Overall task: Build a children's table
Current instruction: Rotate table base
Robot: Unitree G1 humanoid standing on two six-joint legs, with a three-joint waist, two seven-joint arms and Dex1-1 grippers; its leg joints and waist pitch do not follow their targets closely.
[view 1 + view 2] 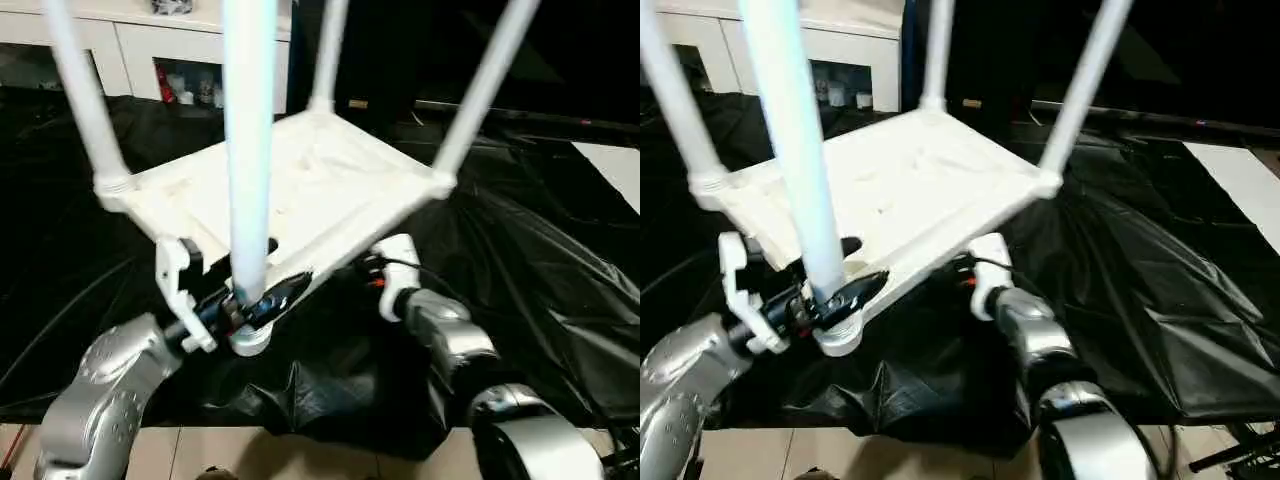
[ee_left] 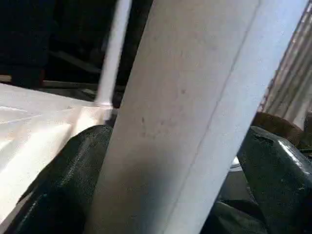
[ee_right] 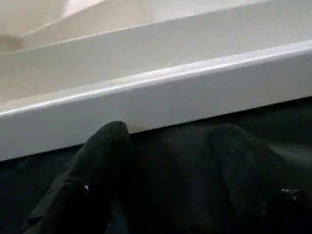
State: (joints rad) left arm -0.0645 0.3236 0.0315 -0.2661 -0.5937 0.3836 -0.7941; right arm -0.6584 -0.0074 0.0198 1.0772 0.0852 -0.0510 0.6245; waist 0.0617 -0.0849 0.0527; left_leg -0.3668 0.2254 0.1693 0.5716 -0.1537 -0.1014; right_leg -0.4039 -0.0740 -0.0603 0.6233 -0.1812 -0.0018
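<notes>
On the black sheet point(image 1: 540, 270) ahead of me sits the children's table point(image 1: 320, 190), upside down, ribbed underside up, with all four legs standing in their corner sockets. My left gripper point(image 1: 245, 300) is closed around the nearest leg point(image 1: 250, 140) just above its socket; the left wrist view shows a black finger point(image 2: 63, 180) on each side of the tube. My right gripper point(image 3: 161, 170) has its jaws apart, holding nothing, just below the tabletop's near right edge point(image 3: 161, 92). Far left stands a white cabinet point(image 1: 140, 45).
</notes>
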